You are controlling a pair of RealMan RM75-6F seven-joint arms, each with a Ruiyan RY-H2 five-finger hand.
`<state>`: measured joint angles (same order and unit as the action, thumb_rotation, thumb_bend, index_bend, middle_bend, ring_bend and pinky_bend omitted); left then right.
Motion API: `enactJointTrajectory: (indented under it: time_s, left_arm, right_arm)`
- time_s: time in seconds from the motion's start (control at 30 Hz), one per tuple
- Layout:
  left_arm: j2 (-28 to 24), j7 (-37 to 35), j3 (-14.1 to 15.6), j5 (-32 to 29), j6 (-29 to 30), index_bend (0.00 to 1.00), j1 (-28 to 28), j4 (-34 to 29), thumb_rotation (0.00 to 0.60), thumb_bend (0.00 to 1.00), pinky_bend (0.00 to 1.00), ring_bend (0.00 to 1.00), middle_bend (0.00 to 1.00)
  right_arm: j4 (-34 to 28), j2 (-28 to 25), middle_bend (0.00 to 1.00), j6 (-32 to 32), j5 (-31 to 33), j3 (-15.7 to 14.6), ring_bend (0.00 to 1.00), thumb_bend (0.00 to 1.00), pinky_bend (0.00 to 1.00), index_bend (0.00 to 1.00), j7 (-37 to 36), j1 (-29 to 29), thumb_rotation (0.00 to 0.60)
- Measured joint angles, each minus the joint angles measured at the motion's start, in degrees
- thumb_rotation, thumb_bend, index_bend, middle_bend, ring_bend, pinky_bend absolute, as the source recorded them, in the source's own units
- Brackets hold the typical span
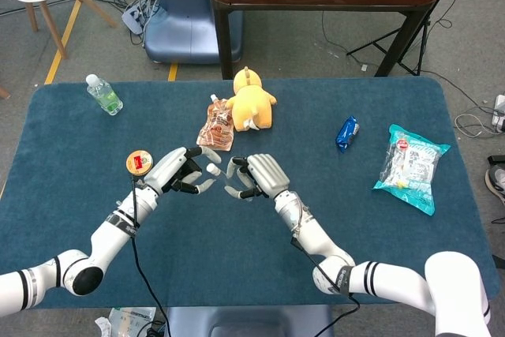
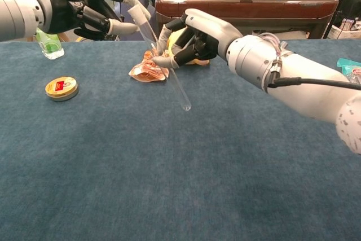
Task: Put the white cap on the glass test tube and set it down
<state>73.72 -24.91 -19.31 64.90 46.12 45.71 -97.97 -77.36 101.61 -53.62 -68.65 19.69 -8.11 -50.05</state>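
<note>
Above the blue tabletop (image 2: pixel 169 184), the slanted glass test tube (image 2: pixel 169 71) is pinched in the right hand (image 2: pixel 194 35) fingers, while the left hand (image 2: pixel 84 9) fingers pinch the white cap (image 1: pixel 213 170) at its upper end.

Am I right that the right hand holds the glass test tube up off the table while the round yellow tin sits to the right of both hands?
Not quite. The right hand does hold the glass test tube up off the table, but the round yellow tin sits to the left of both hands, beyond the left hand. The chest view shows it.
</note>
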Motion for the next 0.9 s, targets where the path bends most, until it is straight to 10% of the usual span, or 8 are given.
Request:
enactJointTrajectory:
  time_s: [0.9]
  left_arm:
    - [-2.2, 4.7, 2.1, 0.6, 4.0, 0.22, -2.7, 3.0, 0.600, 0.32, 1.00, 1.00, 1.00]
  right_arm:
    - [-10.1, -18.2, 0.88, 15.1, 14.9, -6.7, 1.00, 0.66, 1.00, 0.68, 25.2, -7.4, 0.600]
